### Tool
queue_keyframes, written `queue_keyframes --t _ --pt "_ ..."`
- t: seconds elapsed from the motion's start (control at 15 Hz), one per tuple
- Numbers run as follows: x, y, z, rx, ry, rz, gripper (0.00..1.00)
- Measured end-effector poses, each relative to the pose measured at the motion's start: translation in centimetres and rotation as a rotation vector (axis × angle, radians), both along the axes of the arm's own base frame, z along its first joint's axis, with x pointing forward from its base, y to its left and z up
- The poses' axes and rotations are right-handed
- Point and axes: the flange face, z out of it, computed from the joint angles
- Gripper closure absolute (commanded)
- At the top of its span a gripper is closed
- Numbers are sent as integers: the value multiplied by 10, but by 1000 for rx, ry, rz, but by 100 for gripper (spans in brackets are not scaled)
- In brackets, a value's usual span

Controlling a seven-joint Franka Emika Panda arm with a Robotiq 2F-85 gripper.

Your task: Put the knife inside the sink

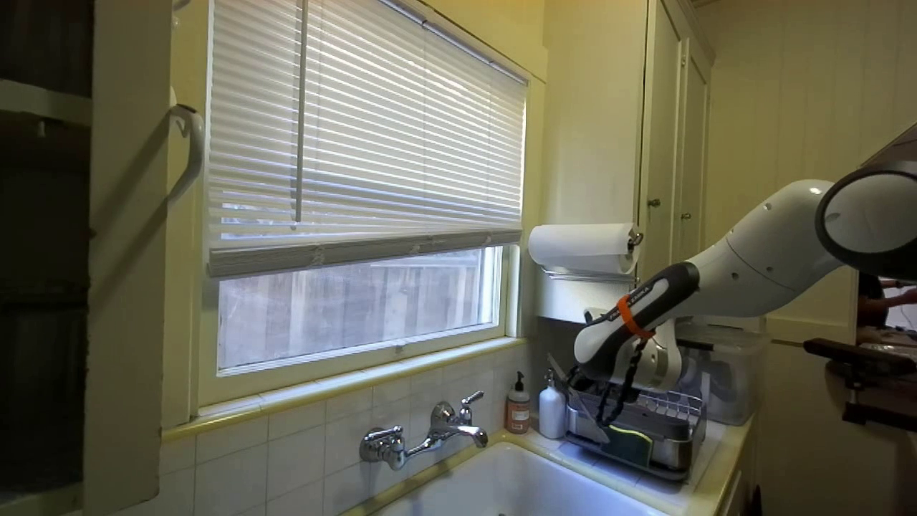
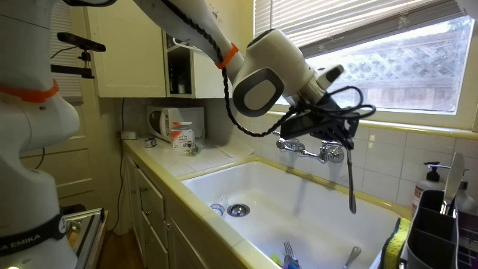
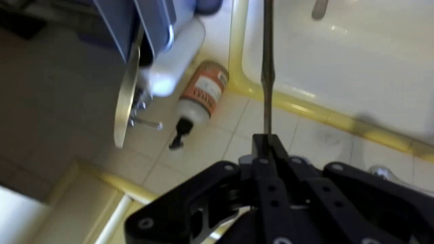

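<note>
My gripper (image 2: 350, 146) is shut on a thin metal knife (image 2: 351, 183), which hangs almost straight down, apart from the basin floor. In the wrist view the knife (image 3: 268, 67) extends out from the closed fingertips (image 3: 266, 137). The part between the fingers is hidden. The pale cream-white sink (image 2: 269, 201) lies beneath the gripper and knife, near its tap side. The sink also shows in an exterior view (image 1: 501, 476) and the wrist view (image 3: 356, 61). In an exterior view the gripper overlaps the dish rack (image 1: 677, 430) and is hard to make out.
The chrome tap (image 2: 321, 153) is on the wall behind. A fork (image 2: 289, 250) and another utensil (image 2: 353, 256) lie in the sink. A dark utensil caddy (image 2: 433, 228) holds another upright knife (image 2: 453, 175). A yellow sponge (image 2: 397, 241) and soap bottle (image 3: 206, 89) stand nearby.
</note>
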Motion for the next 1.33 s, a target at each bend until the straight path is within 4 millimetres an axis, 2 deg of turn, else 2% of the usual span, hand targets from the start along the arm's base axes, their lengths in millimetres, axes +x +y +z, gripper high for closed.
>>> queue_keyframes --t 0.13,0.2,0.33,0.47,0.73,0.93,1.13,1.33 --pt "-6 -35 -40 48 117 -41 99" --pt "-5 -44 -60 80 172 -47 99" --pt "4 -50 -98 152 281 -35 99" --pt "17 -46 -126 227 387 -19 99" --pt "48 -42 -150 368 570 -3 99" --pt "80 -41 -157 391 622 -9 99" --pt "109 -29 -177 386 654 5 96" --pt "121 -25 -188 382 656 5 99"
